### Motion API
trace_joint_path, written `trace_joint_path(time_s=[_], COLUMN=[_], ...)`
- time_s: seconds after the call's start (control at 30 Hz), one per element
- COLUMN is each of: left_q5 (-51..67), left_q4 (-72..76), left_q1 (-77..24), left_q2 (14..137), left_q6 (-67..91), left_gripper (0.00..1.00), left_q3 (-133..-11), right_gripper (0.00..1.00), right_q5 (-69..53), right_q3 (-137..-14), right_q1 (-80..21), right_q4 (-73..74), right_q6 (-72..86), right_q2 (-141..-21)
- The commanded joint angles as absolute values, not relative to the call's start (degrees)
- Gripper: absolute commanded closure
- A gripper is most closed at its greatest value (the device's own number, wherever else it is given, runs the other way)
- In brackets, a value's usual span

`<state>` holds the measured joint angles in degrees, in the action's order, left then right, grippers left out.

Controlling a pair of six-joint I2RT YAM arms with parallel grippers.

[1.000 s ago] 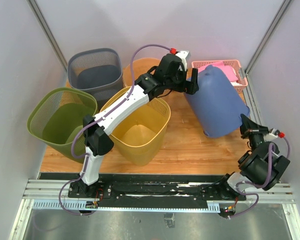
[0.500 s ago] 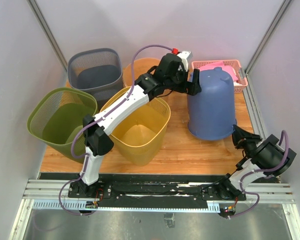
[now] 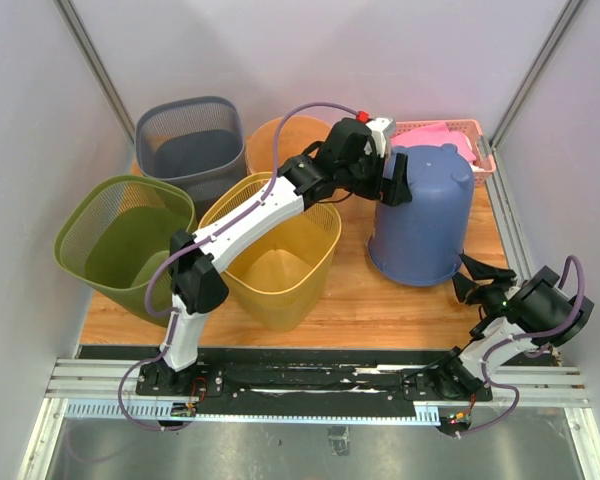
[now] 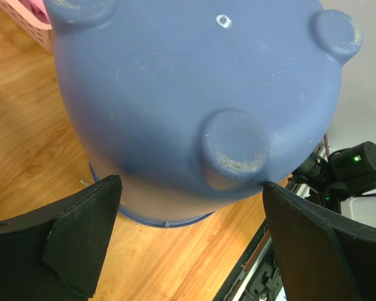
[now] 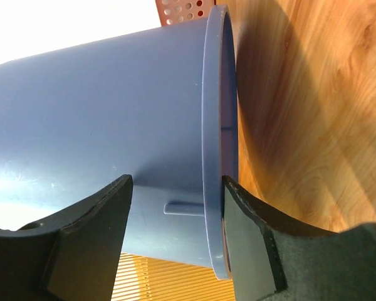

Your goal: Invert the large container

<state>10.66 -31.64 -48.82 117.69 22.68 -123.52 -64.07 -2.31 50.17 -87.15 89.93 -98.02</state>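
Enclosure: pale walls on three sides, with a wooden table as the work surface.

The large container, blue, stands at the far right of the table. It is upside down, with its rim still a little off the wood on the right gripper's side and its base upward. Round feet show on the base.

The left gripper reaches across from the left to the upper left side of the container. Its jaws are spread wide, both fingers on that side of the container.

The right gripper is low at the near right, just beside the container's rim. Its jaws are parted, with nothing pinched. In the wrist view the rim lies between its fingers.

Other items:
- yellow basket, centre
- green mesh bin, left
- grey mesh bin, far left
- orange bucket, behind the yellow basket
- pink basket, far right corner, behind the container
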Motion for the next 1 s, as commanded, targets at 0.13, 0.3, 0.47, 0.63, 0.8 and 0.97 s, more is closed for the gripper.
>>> trace_joint_path(time_s=[0.13,0.3,0.47,0.63,0.8,0.97], left_q5=[12.15,11.53,11.27,12.04,13.05,13.77], left_q4=[-30.30,-30.33,-29.96,-29.49,-29.40,-29.37], left_q1=[-49.22,-49.22,-49.19,-49.13,-49.16,-49.21], left_q2=[114.90,114.52,114.72,115.52,115.39,112.04], left_q6=[22.53,22.31,22.06,22.32,22.11,20.07], left_gripper=[0.01,0.01,0.01,0.01,0.01,0.01], left_q3=[-121.80,-121.57,-121.14,-121.24,-121.24,-120.89], right_gripper=[0.40,0.37,0.31,0.29,0.29,0.29], right_q5=[-63.94,-56.64,-41.24,-36.96,-35.30,-34.58], right_q3=[-1.95,-10.28,-18.60,-22.05,-28.13,-36.15], right_q1=[50.16,50.19,50.19,50.16,50.18,47.83], right_q4=[-73.23,-20.91,9.82,18.58,28.76,35.84], right_q6=[80.25,54.03,40.80,36.36,30.81,30.10], right_q2=[-91.79,-72.43,-55.17,-51.72,-49.87,-43.60])
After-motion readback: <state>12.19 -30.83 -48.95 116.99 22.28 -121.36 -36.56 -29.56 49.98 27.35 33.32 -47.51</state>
